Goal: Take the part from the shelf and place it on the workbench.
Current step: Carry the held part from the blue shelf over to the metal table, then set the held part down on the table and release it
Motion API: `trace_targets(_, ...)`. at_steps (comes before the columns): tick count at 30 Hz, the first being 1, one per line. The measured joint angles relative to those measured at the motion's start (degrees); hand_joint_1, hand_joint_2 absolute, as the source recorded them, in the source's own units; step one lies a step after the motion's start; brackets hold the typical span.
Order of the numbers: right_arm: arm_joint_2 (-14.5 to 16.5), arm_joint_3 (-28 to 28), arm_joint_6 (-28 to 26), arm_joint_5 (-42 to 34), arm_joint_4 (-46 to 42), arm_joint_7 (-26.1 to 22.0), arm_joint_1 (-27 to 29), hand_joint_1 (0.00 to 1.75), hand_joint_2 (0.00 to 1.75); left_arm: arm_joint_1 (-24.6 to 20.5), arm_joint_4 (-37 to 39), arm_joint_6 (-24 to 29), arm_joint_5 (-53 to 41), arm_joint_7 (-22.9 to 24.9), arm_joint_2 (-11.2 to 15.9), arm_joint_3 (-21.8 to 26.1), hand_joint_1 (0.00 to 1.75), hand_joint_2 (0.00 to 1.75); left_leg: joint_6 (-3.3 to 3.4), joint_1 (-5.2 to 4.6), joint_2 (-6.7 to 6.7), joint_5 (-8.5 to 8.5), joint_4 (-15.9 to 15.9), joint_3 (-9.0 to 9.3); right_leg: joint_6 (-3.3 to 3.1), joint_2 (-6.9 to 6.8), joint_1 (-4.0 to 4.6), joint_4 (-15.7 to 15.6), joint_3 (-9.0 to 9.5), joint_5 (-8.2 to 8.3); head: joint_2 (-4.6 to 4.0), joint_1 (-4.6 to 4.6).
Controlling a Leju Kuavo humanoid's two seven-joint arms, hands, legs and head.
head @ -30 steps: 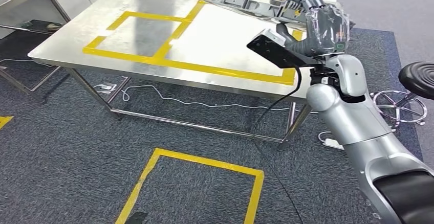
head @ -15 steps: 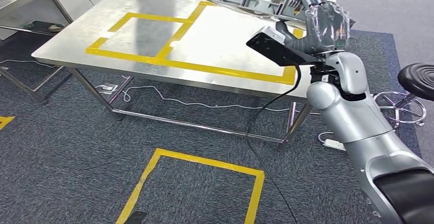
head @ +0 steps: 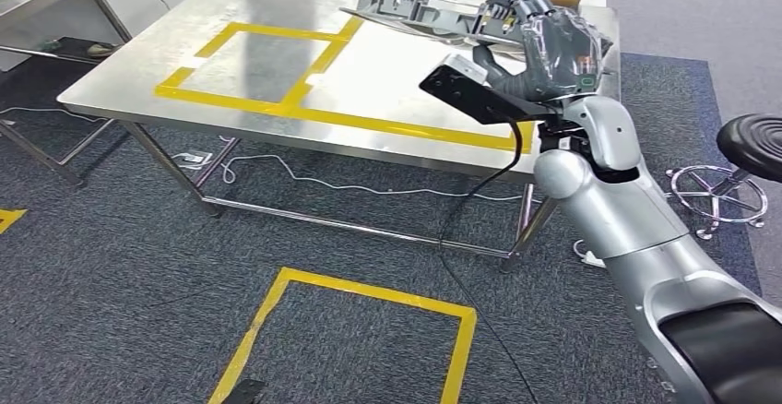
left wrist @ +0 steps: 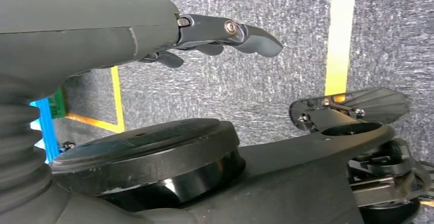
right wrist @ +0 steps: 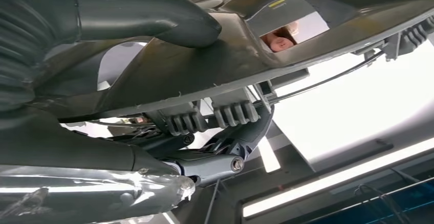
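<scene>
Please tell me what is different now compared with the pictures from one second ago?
The right hand, gripping the grey part, has swung left, further over the workbench. The grip is unchanged; the part stays above the surface. The yellow tape outline is as before.

My right hand point(head: 553, 49) covers the near end of the grey part point(head: 420, 5), so from the head view I cannot see how my fingers wrap it. In the right wrist view the part point(right wrist: 286, 35) runs off the frame on both sides and my thumb point(right wrist: 148, 14) hides some of it; its full outline cannot be told. My left hand point(left wrist: 153, 35) is cut off by the frame's edge in the left wrist view, and only dark fingertips point(left wrist: 251, 35) poke out past its cover. The workbench's far edge is partly hidden behind the grey part and my hand in the head view, and the black stool point(head: 752, 141) is clipped at the right.
</scene>
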Motion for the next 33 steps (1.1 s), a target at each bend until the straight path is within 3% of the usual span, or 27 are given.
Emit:
trace_targets(5, 0.0, 0.2, 0.0, 0.0, 0.1, 0.0, -0.3, 1.75, 1.75, 0.0, 0.0, 0.1, -0.2, 0.3, 0.0, 0.0, 0.00, 1.75, 0.05, -0.05, 0.00, -0.04, 0.1, -0.02, 0.04, 0.01, -0.06, -0.1, 0.02, 0.02, 0.00, 0.01)
trace_targets(10, 0.0, 0.2, 0.0, -0.2, 0.1, 0.0, -0.4, 1.75, 1.75, 0.0, 0.0, 0.1, -0.2, 0.4, 0.1, 0.0, 0.00, 1.75, 0.89, -0.39, -0.01, -0.17, 0.3, -0.25, 0.48, 0.02, -0.39, -0.4, 0.04, 0.27, 0.00, -0.03)
trace_targets(13, 0.0, 0.1, 0.0, -0.3, 0.0, 0.1, -0.4, 1.75, 1.75, -0.1, 0.0, 0.1, -0.2, 0.4, 0.2, 0.0, 0.00, 1.75, 1.35, -0.15, 0.14, 0.51, -1.0, 0.43, 0.96, 0.10, -0.35, -0.3, -0.08, 0.07, 0.00, -0.01)
trace_targets(15, 0.0, 0.1, 0.0, -0.3, 0.0, 0.1, -0.3, 1.75, 1.75, -0.2, 0.0, 0.1, -0.2, 0.4, 0.3, 0.0, 0.00, 1.75, 1.62, 0.21, 0.32, 0.94, -2.0, 1.18, 1.31, 0.19, -0.33, 3.6, -1.91, -2.05, 0.00, 0.08)
trace_targets(17, -0.1, 0.1, 0.0, -0.4, 0.0, 0.1, -0.1, 1.75, 1.75, -0.3, 0.0, 0.1, -0.2, 0.3, 0.3, 0.0, 0.00, 1.75, 1.80, 0.35, 0.40, 0.83, -2.1, 1.45, 1.86, 0.22, -0.51, 10.6, -5.27, -4.95, 0.00, 0.09)
trace_targets(18, -0.1, 0.1, 0.0, -0.4, 0.0, 0.1, 0.0, 1.75, 1.75, -0.3, 0.0, 0.1, -0.2, 0.3, 0.3, 0.0, 0.00, 1.75, 1.72, 0.46, 0.40, 0.72, -2.1, 1.54, 2.19, 0.21, -0.70, 13.0, -6.54, -5.53, 0.00, 0.08)
trace_targets(19, -0.1, 0.1, 0.0, -0.4, 0.0, 0.1, 0.2, 1.75, 1.75, -0.3, 0.0, 0.1, -0.2, 0.4, 0.3, 0.0, 0.00, 1.75, 1.53, 0.64, 0.38, 0.57, -2.1, 1.64, 2.56, 0.18, -0.96, 13.5, -6.93, -5.15, -0.01, 0.08)
trace_targets(20, -0.1, 0.1, 0.0, -0.4, 0.0, 0.1, 0.3, 1.75, 1.75, -0.2, 0.0, 0.1, -0.2, 0.4, 0.3, 0.0, 0.00, 1.75, 1.21, 0.89, 0.33, 0.38, -2.0, 1.75, 2.96, 0.09, -1.27, 11.9, -6.24, -3.86, -0.01, 0.08)
trace_targets(22, -0.1, 0.1, 0.0, -0.5, 0.0, 0.1, 0.3, 1.75, 1.75, -0.1, 0.0, 0.1, -0.2, 0.3, 0.4, 0.0, 0.00, 1.75, 0.15, 1.36, 0.25, -0.32, -1.4, 1.88, 3.94, -0.47, -1.87, 5.0, -2.69, -0.71, -0.01, 0.17)
trace_targets(24, -0.1, 0.2, 0.0, -0.5, 0.0, 0.1, 0.4, 1.75, 1.75, -0.2, 0.0, 0.1, -0.2, 0.4, 0.6, 0.0, 0.00, 1.75, -0.94, 1.48, 0.24, -1.01, -0.6, 1.79, 3.49, -0.63, -1.99, 0.8, -0.34, 0.09, 0.00, 0.03)
trace_targets(27, -0.2, 0.1, -0.1, -0.5, -0.1, 0.2, 0.4, 1.75, 1.75, -0.2, 0.0, 0.1, -0.2, 0.4, 0.5, 0.0, 0.00, 1.75, -1.77, 1.72, 0.31, -1.38, -0.6, 1.96, 1.18, 0.09, -1.51, 0.7, -0.32, -0.75, 0.00, -0.44)
trace_targets(29, -0.3, 0.0, -0.1, -0.4, -0.3, 0.3, 0.4, 1.75, 1.75, -0.3, 0.0, 0.1, -0.2, 0.4, 0.5, 0.0, 0.00, 1.75, -1.92, 1.87, 0.07, -2.56, 1.1, 1.18, 0.25, 0.57, -1.42, 0.6, -0.03, -1.03, 0.00, -0.72)
trace_targets(30, -0.2, 0.0, -0.1, -0.4, -0.4, 0.3, 0.4, 1.75, 1.75, -0.3, 0.0, 0.1, -0.2, 0.4, 0.5, 0.0, 0.00, 1.75, -1.84, 1.79, -0.18, -3.75, 3.8, -0.20, -0.13, 0.74, -1.40, 0.6, 0.23, -1.20, 0.00, -0.93)
trace_targets(33, -0.2, 0.1, -0.1, -0.3, -0.4, 0.4, 0.5, 1.75, 1.75, -0.4, 0.0, 0.1, -0.1, 0.3, 0.5, 0.0, 0.00, 1.75, -1.26, 1.23, -0.84, -6.96, 14.6, -7.00, -0.86, 1.30, -1.05, 0.5, 0.82, -1.77, 0.00, -1.28)
